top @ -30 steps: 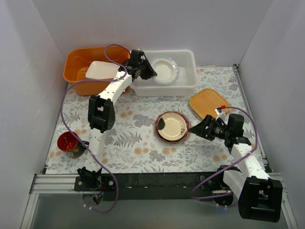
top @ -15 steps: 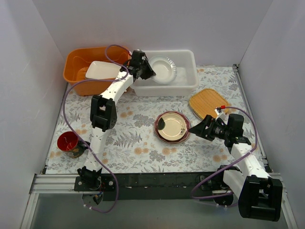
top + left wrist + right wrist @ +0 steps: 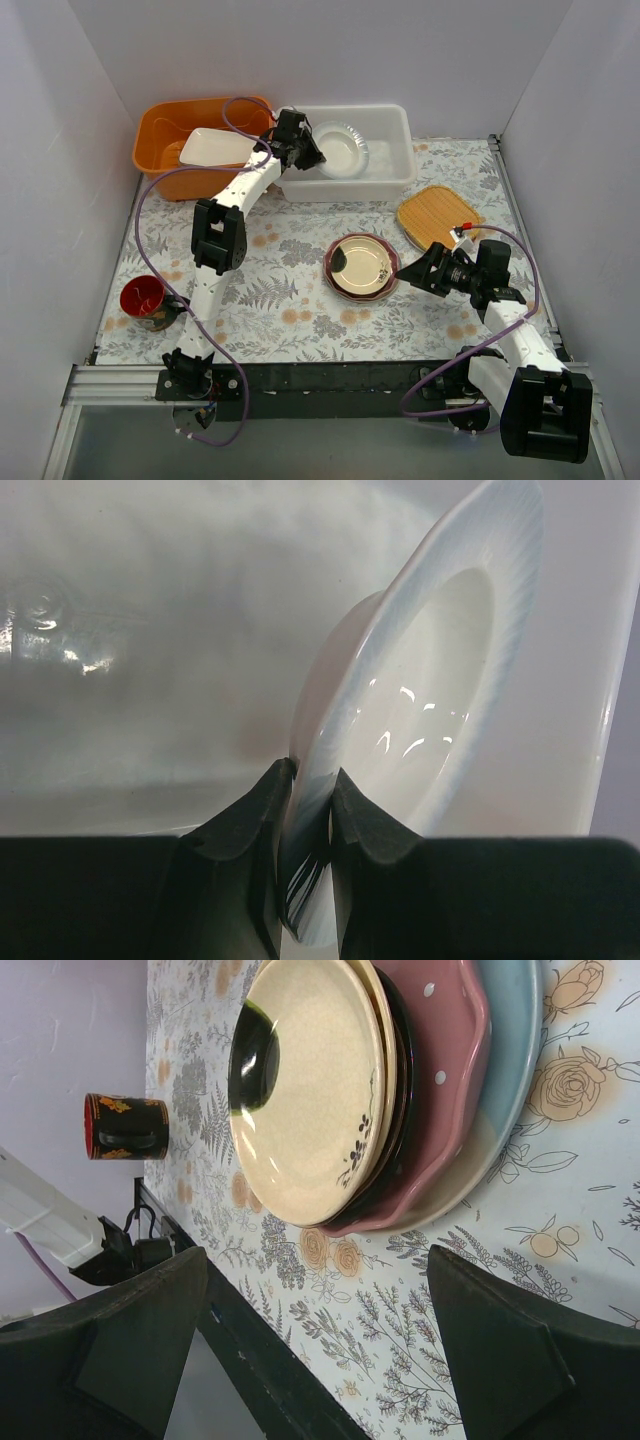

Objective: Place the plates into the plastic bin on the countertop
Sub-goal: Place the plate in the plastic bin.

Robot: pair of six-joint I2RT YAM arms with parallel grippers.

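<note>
Over the bin's (image 3: pixel 392 168) left end, the left gripper (image 3: pixel 312 152) is clamped on the rim of a pale plate (image 3: pixel 338 150). In the left wrist view the pinched part of the rim shows between the fingers, and the plate (image 3: pixel 420 680) rises from them tilted, its hollow face turned to the right of that view. The bin floor behind it is a blur, and whether the plate touches it cannot be told. From above the plate reaches from the gripper toward the bin's right end.

Nearer than the bin, a stack (image 3: pixel 362 266) of plates lies flat on the surface (image 3: pixel 290 290). Only its cream top plate shows fully, with a dark patch. Black, pink dotted and blue ones show as rims alone. Just right of the stack, the right gripper (image 3: pixel 415 268) stands wide open and empty.

An orange object (image 3: pixel 437 216) lies flat near the bin's right end, its long axis slanting. Left of the bin is a tub (image 3: pixel 160 140) holding a dish (image 3: pixel 212 147). A cup (image 3: pixel 145 300) sits well apart, its pattern too small to make out.
</note>
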